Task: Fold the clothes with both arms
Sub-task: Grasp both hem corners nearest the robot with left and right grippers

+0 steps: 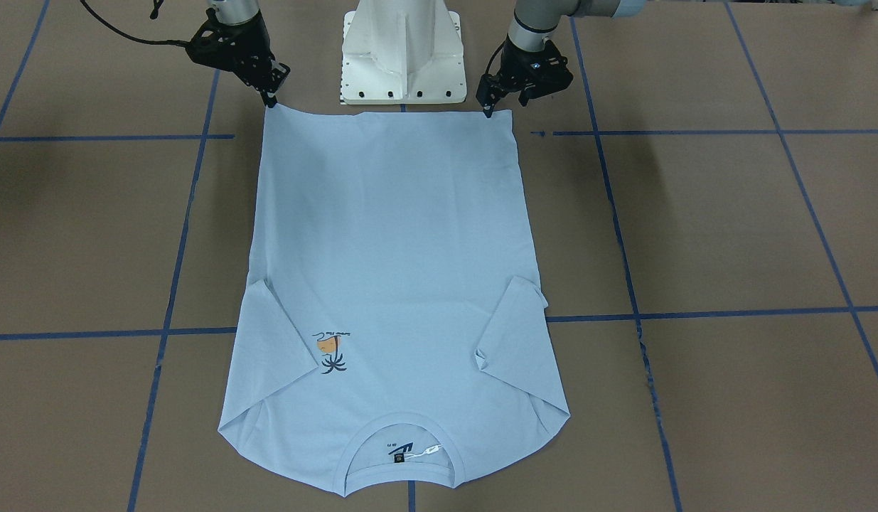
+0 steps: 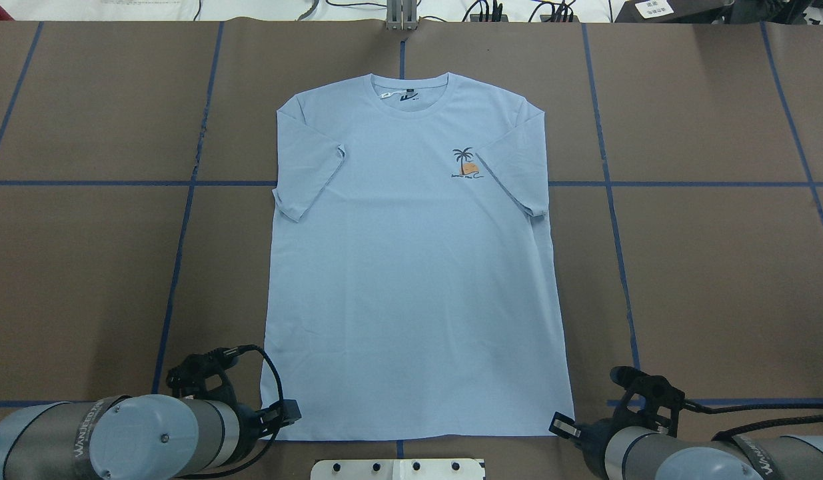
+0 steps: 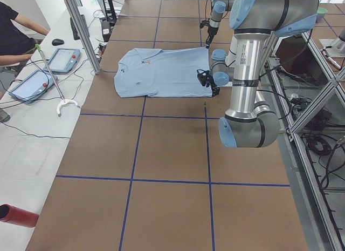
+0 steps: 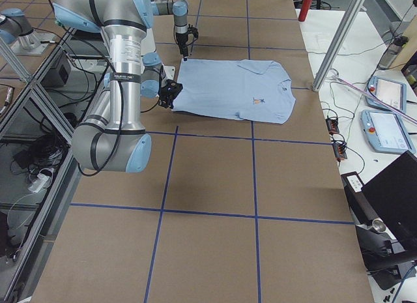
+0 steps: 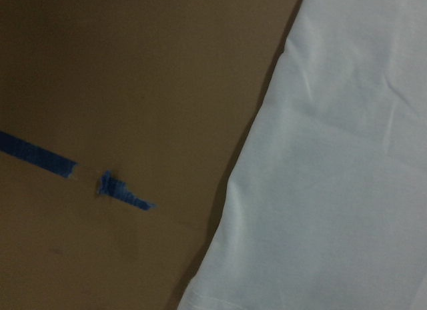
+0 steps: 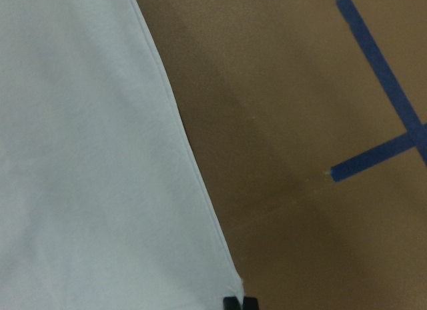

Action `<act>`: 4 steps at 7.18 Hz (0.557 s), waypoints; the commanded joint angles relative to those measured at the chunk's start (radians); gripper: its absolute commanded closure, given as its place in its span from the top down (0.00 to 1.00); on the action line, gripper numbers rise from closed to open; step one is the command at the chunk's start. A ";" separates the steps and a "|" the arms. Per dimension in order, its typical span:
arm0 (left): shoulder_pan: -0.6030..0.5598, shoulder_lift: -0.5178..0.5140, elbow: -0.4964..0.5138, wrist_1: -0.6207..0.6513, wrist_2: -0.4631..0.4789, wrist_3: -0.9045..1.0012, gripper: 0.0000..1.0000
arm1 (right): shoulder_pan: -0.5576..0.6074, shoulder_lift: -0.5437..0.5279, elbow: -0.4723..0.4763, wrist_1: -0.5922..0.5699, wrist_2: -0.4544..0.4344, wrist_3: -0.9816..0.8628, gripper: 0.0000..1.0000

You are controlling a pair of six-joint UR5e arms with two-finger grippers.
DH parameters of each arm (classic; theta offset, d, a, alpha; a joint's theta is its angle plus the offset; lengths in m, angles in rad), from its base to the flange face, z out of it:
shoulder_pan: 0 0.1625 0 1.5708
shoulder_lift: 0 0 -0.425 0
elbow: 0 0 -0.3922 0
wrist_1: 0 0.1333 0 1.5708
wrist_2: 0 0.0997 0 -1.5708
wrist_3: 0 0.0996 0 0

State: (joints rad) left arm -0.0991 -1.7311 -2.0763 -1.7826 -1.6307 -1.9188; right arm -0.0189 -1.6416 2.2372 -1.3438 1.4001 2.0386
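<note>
The T-shirt (image 2: 411, 267) lies flat on the tabletop (image 2: 684, 280) with its sleeves (image 2: 304, 173) turned inward; the body is not yet folded. The right gripper (image 1: 271, 101) appears pinched shut on one hem corner (image 6: 230, 277). The left gripper (image 1: 490, 108) sits at the other, and I cannot tell whether it is closed.

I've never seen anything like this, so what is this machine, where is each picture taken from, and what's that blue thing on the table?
It is a robot with two arms, the left arm and the right arm. One camera looks from behind it, one faces it, two watch from the table's ends, and one sits on each wrist. A light blue T-shirt lies flat on the table, sleeves folded in. Each arm's jaws sit at a hem corner; whether they grip it is unclear.
</note>
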 commanded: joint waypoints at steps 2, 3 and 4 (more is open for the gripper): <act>0.007 0.001 0.016 0.000 0.000 0.000 0.74 | -0.001 -0.004 0.001 0.000 -0.001 -0.001 0.00; 0.007 0.001 0.019 0.000 0.000 0.001 0.66 | 0.000 -0.004 0.001 0.000 -0.001 -0.002 0.00; 0.007 0.001 0.019 0.000 0.000 0.000 0.57 | 0.000 -0.004 0.001 0.000 -0.001 -0.002 0.00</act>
State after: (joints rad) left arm -0.0922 -1.7301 -2.0588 -1.7825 -1.6306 -1.9184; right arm -0.0190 -1.6456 2.2380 -1.3438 1.3990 2.0373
